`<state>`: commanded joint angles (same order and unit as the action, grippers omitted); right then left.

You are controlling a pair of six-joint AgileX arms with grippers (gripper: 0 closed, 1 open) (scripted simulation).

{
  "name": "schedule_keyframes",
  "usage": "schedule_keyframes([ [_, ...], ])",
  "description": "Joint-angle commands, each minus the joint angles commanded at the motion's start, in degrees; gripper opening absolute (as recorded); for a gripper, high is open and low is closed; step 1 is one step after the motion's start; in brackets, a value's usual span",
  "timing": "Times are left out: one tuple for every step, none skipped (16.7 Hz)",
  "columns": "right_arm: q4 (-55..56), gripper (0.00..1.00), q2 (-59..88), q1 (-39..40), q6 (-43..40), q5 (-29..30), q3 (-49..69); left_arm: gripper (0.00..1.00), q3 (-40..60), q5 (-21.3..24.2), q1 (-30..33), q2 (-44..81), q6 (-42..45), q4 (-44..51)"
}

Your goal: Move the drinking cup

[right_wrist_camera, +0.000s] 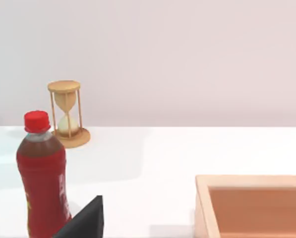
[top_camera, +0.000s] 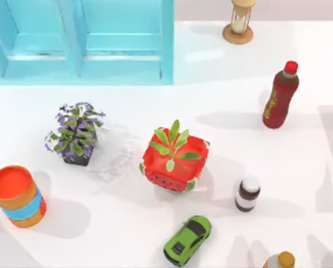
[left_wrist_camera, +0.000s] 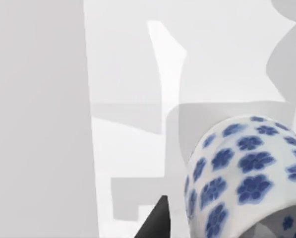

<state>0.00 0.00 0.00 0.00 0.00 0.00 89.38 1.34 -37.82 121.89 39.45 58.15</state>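
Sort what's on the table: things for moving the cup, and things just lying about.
For the job:
cup

Lying about:
purple plant
watermelon pot
toy car
red bottle
hourglass
small jar
blue cabinet
flowered mug
wooden box

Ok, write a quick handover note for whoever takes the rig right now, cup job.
Grippers: a dark fingertip of the left gripper shows beside a blue-flowered white cup; a dark fingertip of the right gripper shows near the red bottle. Neither holds anything visible.
Drinking cup: upright at the table's near left, left of the purple-flowered plant.
Done: nothing evident.
Left: grasp and move the cup.
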Motion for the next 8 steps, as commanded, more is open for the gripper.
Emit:
schedule_keyframes([
  [0.0, 1.0, 0.0, 0.0, 0.0, 0.0, 0.0, 0.9, 0.0, 0.0, 0.0, 0.0, 0.0, 0.0],
  [0.0, 1.0, 0.0, 0.0, 0.0, 0.0, 0.0, 0.98, 0.0, 0.0, 0.0, 0.0, 0.0, 0.0],
  [0.0, 1.0, 0.0, 0.0, 0.0, 0.0, 0.0, 1.0, 0.0, 0.0, 0.0, 0.0, 0.0, 0.0],
  [0.0, 1.0, 0.0, 0.0, 0.0, 0.0, 0.0, 1.0, 0.0, 0.0, 0.0, 0.0, 0.0, 0.0],
  [0.0, 1.0, 0.0, 0.0, 0.0, 0.0, 0.0, 1.0, 0.0, 0.0, 0.0, 0.0, 0.0, 0.0],
  [0.0, 1.0, 0.0, 0.0, 0.0, 0.0, 0.0, 1.0, 0.0, 0.0, 0.0, 0.0, 0.0, 0.0],
  [0.0, 1.0, 0.0, 0.0, 0.0, 0.0, 0.0, 1.0, 0.0, 0.0, 0.0, 0.0, 0.0, 0.0],
  [0.0, 1.0, 0.0, 0.0, 0.0, 0.0, 0.0, 1.0, 0.0, 0.0, 0.0, 0.0, 0.0, 0.0],
])
